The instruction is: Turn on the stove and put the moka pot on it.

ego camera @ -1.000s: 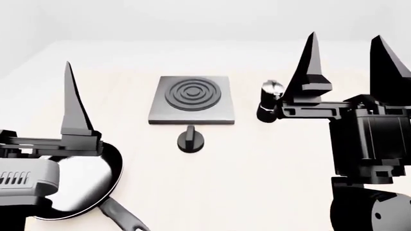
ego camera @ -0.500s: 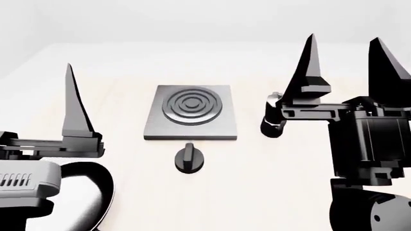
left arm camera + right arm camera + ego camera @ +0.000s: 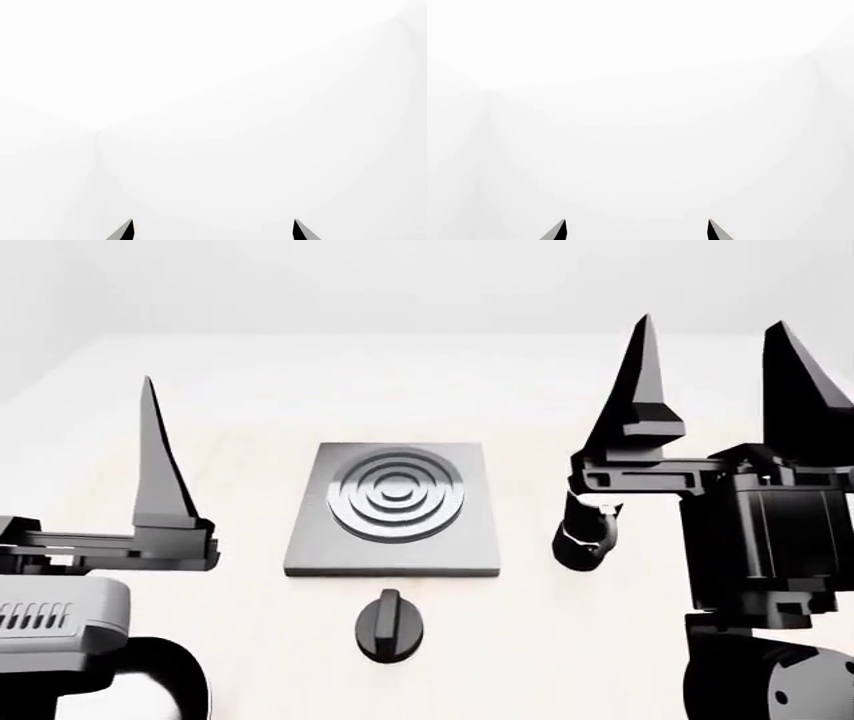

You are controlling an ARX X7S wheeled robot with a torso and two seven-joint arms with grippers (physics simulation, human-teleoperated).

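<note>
The stove (image 3: 394, 510) lies flat near the middle of the worktop (image 3: 534, 390), its ringed plate square to the edges. Its knob (image 3: 390, 624) sits just toward the near edge, ridge running near-to-far. The moka pot (image 3: 587, 535) stands beside the plate toward the right edge, partly hidden, so its handle direction is unclear. Both the left pincer (image 3: 212, 231) and right pincer (image 3: 714, 350) are spread apart, empty, tips pointing up.

Lighting: I get bright, even, diffuse light; soft sheen on stove (image 3: 394, 510) rings. Shadows: faint. Wrist views: washed-out white. Focus: sharp throughout.
</note>
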